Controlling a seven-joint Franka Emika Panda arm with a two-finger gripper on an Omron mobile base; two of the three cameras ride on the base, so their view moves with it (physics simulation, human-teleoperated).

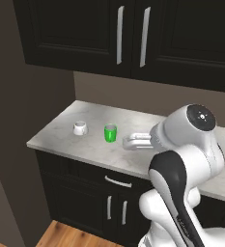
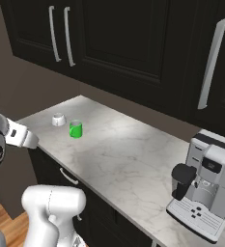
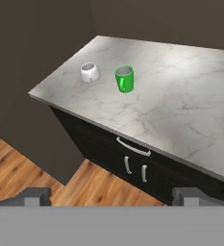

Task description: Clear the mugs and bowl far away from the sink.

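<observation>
The mugs, white [image 3: 90, 72] and green [image 3: 124, 79], stood just apart on the worktop [image 3: 180, 105], neither grasped; the tool [image 3: 112, 196] hung spread and empty, and the clearing looked well along.

one white mug [image 3: 90, 72], one green mug [image 3: 124, 79], one coffee machine [image 2: 205, 185]

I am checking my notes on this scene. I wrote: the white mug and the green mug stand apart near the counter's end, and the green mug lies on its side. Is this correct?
Not fully. The green mug stands upright with its opening facing up, as the hand view shows. The rest holds: it and the white mug are apart, near the end of the counter.
</observation>
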